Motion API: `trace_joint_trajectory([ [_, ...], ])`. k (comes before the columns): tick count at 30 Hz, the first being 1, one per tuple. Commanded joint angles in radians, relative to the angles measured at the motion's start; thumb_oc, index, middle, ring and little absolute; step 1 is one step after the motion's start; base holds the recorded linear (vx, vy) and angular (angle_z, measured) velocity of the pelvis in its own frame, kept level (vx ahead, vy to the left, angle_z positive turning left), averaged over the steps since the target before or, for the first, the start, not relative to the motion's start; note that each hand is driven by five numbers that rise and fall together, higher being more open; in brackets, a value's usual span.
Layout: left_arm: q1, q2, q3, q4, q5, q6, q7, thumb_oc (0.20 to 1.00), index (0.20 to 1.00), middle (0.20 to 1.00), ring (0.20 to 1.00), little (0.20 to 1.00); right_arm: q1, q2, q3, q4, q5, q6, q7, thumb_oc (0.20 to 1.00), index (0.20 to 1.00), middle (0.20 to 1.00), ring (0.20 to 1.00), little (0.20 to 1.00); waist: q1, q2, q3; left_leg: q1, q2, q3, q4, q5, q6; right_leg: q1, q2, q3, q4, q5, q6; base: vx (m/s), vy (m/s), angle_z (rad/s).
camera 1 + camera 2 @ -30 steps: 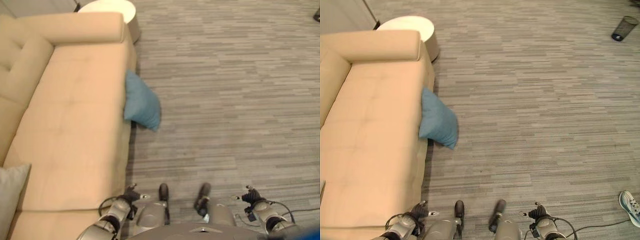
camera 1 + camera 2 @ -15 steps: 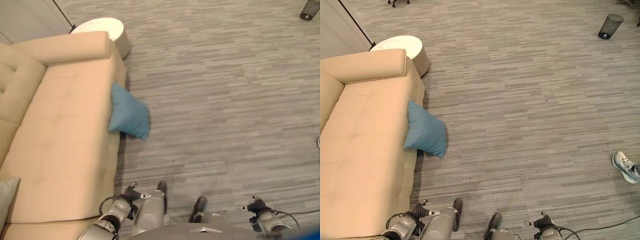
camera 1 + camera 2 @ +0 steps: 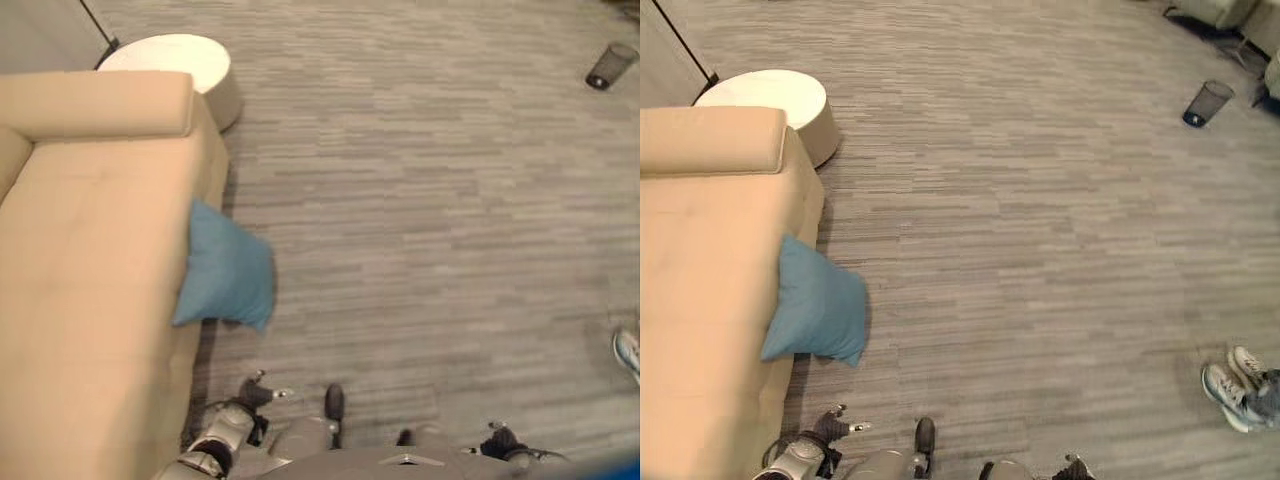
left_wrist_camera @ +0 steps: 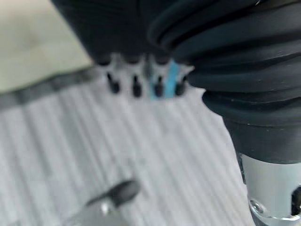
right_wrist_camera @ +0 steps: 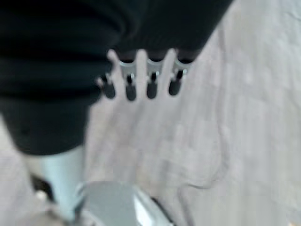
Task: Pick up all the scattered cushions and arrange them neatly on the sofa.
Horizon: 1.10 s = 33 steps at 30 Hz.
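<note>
left eye view looks down on a tan sofa (image 3: 80, 260) with smooth upholstery, a padded seat and a rounded bolster-like arm at its far end. a blue cushion (image 3: 225, 280), soft, squarish and pointed at the corners, stands on the grey striped carpet (image 3: 430, 220), leaning against the sofa's front edge, apart from both hands. a round white side table (image 3: 175, 62), drum-shaped with a flat top, sits just beyond the sofa arm. far off stands a small dark mesh waste bin (image 3: 1208, 102), tapering toward its base; what it holds cannot be told. a person's pale sneakers (image 3: 1232, 380) rest on the carpet to the right. left hand (image 3: 250, 392) hangs low beside the sofa front, fingers straight and slightly apart, holding nothing. right hand (image 5: 141, 82) hangs over bare carpet, its fingers straight in a row and empty.
</note>
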Motion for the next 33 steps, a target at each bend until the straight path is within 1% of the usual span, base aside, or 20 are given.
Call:
trace_joint_trajectory([
  [1,0.000,-0.013,-0.004,-0.021,-0.011,-0.021,0.021,1.000,1.000,1.000,1.000,1.000,-0.032,-0.004,0.030,-0.014,-0.028,-0.010,-0.001,1.000,1.000,1.000,1.000,1.000,-0.024,0.056,0.065,-0.019,0.025,-0.055,0.071,-0.051,-0.100,0.124,0.093,-0.015,-0.412,0.180,-0.030,0.21,-0.060,1.28],
  [3,-0.013,-0.024,-0.020,-0.012,-0.004,-0.022,0.024,1.000,1.000,1.000,1.000,1.000,-0.036,-0.003,0.032,-0.030,-0.017,-0.013,-0.010,1.000,1.000,1.000,1.000,1.000,-0.053,0.052,0.072,0.022,0.001,-0.112,0.065,-0.078,-0.108,0.086,0.134,0.066,-0.535,0.205,-0.020,0.29,-0.103,1.19],
  [4,-0.014,-0.024,-0.019,-0.011,-0.004,-0.022,0.024,1.000,1.000,1.000,1.000,1.000,-0.037,-0.003,0.032,-0.030,-0.017,-0.013,-0.010,1.000,1.000,1.000,1.000,1.000,-0.054,0.052,0.071,0.021,0.001,-0.113,0.064,-0.076,-0.108,0.087,0.134,0.064,-0.539,0.209,-0.020,0.58,-0.244,1.51],
  [5,-0.025,-0.043,-0.028,0.021,0.015,-0.026,0.016,1.000,1.000,1.000,1.000,1.000,-0.032,0.001,0.036,-0.031,-0.025,-0.009,-0.009,1.000,1.000,1.000,1.000,1.000,-0.086,0.050,0.067,0.088,-0.015,-0.193,0.049,-0.108,-0.130,0.043,0.133,0.098,-0.662,0.292,-0.001,0.45,-0.187,1.40],
  [8,-0.026,-0.052,-0.036,0.036,0.034,-0.025,0.013,1.000,1.000,1.000,1.000,1.000,-0.028,0.002,0.031,-0.030,-0.022,-0.015,-0.013,1.000,1.000,1.000,1.000,1.000,-0.096,0.044,0.053,0.107,-0.020,-0.227,0.067,-0.141,-0.139,0.089,0.119,0.090,-0.717,0.289,-0.006,0.34,-0.194,1.15],
  [10,-0.022,-0.058,-0.034,0.043,0.035,-0.025,0.011,1.000,1.000,1.000,1.000,1.000,-0.031,0.004,0.028,-0.021,-0.016,-0.019,-0.010,1.000,1.000,1.000,1.000,1.000,-0.097,0.042,0.036,0.108,0.000,-0.215,0.101,-0.154,-0.162,0.131,0.119,0.071,-0.731,0.284,-0.017,0.27,-0.235,1.14],
  [11,-0.019,-0.059,-0.033,0.035,0.029,-0.025,0.009,1.000,1.000,1.000,1.000,1.000,-0.040,0.000,0.028,-0.015,-0.008,-0.025,-0.011,1.000,1.000,1.000,1.000,1.000,-0.093,0.037,0.041,0.046,0.016,-0.184,0.248,-0.134,-0.188,0.171,0.113,0.049,-0.734,0.271,-0.032,0.20,-0.194,0.88],
  [12,-0.019,-0.059,-0.033,0.035,0.029,-0.025,0.009,1.000,1.000,1.000,1.000,1.000,-0.040,0.000,0.028,-0.015,-0.008,-0.025,-0.011,1.000,1.000,1.000,1.000,1.000,-0.093,0.037,0.041,0.045,0.016,-0.184,0.250,-0.135,-0.188,0.170,0.113,0.049,-0.734,0.271,-0.032,0.14,-0.169,0.70],
  [14,-0.017,-0.058,-0.032,0.027,0.030,-0.024,0.006,1.000,1.000,1.000,1.000,1.000,-0.056,-0.007,0.032,-0.015,0.002,-0.025,-0.010,1.000,1.000,1.000,1.000,1.000,-0.083,0.029,0.052,-0.033,0.037,-0.126,0.394,-0.101,-0.206,0.206,0.111,0.031,-0.738,0.251,-0.055,0.09,-0.133,0.34],
  [15,-0.011,-0.056,-0.027,0.025,0.026,-0.024,0.006,1.000,1.000,1.000,1.000,1.000,-0.059,-0.012,0.032,-0.012,0.004,-0.025,-0.008,1.000,1.000,1.000,1.000,1.000,-0.077,0.027,0.052,-0.052,0.053,-0.088,0.415,-0.100,-0.202,0.225,0.109,0.016,-0.746,0.238,-0.061,0.11,-0.151,0.27],
  [17,-0.002,-0.055,-0.024,0.021,0.023,-0.024,0.003,1.000,1.000,1.000,1.000,1.000,-0.060,-0.023,0.031,-0.006,0.002,-0.026,-0.008,1.000,1.000,1.000,1.000,1.000,-0.067,0.028,0.044,-0.065,0.084,-0.020,0.382,-0.123,-0.189,0.262,0.108,-0.020,-0.764,0.215,-0.064,0.16,-0.152,0.46],
  [18,0.001,-0.054,-0.032,0.022,0.037,-0.026,0.003,1.000,1.000,1.000,1.000,1.000,-0.056,-0.027,0.026,-0.006,0.006,-0.028,-0.011,1.000,1.000,1.000,1.000,1.000,-0.058,0.024,0.034,-0.114,0.096,0.069,0.313,-0.116,-0.177,0.295,0.102,-0.070,-0.781,0.197,-0.061,0.16,-0.116,0.73],
  [20,0.000,-0.054,-0.032,0.015,0.036,-0.023,0.001,1.000,1.000,1.000,1.000,1.000,-0.057,-0.028,0.023,-0.004,0.006,-0.026,-0.012,1.000,1.000,1.000,1.000,1.000,-0.053,0.026,0.031,-0.119,0.103,0.094,0.280,-0.106,-0.177,0.305,0.106,-0.078,-0.785,0.191,-0.063,0.11,-0.054,0.80],
  [22,0.004,-0.051,-0.038,0.004,0.038,-0.022,-0.003,1.000,1.000,1.000,1.000,1.000,-0.052,-0.017,0.024,0.001,0.002,-0.015,-0.013,1.000,1.000,1.000,1.000,1.000,-0.043,0.045,0.027,-0.149,0.140,0.204,0.186,-0.021,-0.190,0.346,0.125,-0.146,-0.770,0.150,-0.071,0.19,-0.008,0.72],
  [23,0.005,-0.051,-0.038,0.004,0.038,-0.022,-0.003,1.000,1.000,1.000,1.000,1.000,-0.052,-0.017,0.024,0.001,0.002,-0.015,-0.013,1.000,1.000,1.000,1.000,1.000,-0.042,0.044,0.029,-0.145,0.139,0.205,0.183,-0.020,-0.190,0.348,0.124,-0.145,-0.769,0.149,-0.070,0.19,0.045,0.82],
  [26,0.033,-0.049,-0.020,0.023,0.032,-0.020,-0.002,1.000,1.000,1.000,1.000,1.000,-0.043,-0.014,0.027,0.004,-0.028,-0.013,-0.005,1.000,1.000,1.000,1.000,1.000,-0.027,0.049,0.018,-0.112,0.108,0.139,0.144,-0.025,-0.174,0.367,0.111,-0.160,-0.718,0.124,-0.059,0.15,0.098,0.12],
  [29,0.048,-0.042,0.003,0.038,0.035,-0.015,-0.004,1.000,1.000,1.000,1.000,1.000,-0.042,-0.011,0.023,0.002,-0.055,-0.009,-0.002,1.000,1.000,1.000,1.000,1.000,-0.019,0.054,0.004,-0.059,0.084,0.118,0.092,-0.034,-0.149,0.333,0.073,-0.171,-0.586,0.131,-0.033,0.14,0.119,-0.09],
  [30,0.048,-0.033,0.007,0.043,0.045,-0.014,-0.004,1.000,1.000,1.000,1.000,1.000,-0.052,-0.008,0.019,-0.005,-0.059,-0.006,0.004,1.000,1.000,1.000,1.000,1.000,-0.026,0.068,0.006,-0.028,0.079,0.094,0.069,-0.036,-0.136,0.290,0.054,-0.158,-0.477,0.144,-0.014,0.11,0.096,0.33],
  [31,0.048,-0.033,0.007,0.043,0.045,-0.014,-0.004,1.000,1.000,1.000,1.000,1.000,-0.052,-0.008,0.019,-0.005,-0.059,-0.006,0.004,1.000,1.000,1.000,1.000,1.000,-0.026,0.067,0.006,-0.028,0.077,0.094,0.069,-0.036,-0.135,0.287,0.051,-0.158,-0.472,0.142,-0.013,0.12,0.072,0.58],
  [33,0.048,-0.028,0.002,0.041,0.050,-0.020,-0.001,1.000,1.000,1.000,1.000,1.000,-0.053,0.000,0.017,-0.017,-0.051,-0.010,0.005,1.000,1.000,1.000,1.000,1.000,-0.038,0.084,0.000,0.008,0.062,0.049,0.037,-0.034,-0.133,0.248,0.060,-0.088,-0.478,0.150,-0.022,0.13,0.010,0.82],
])
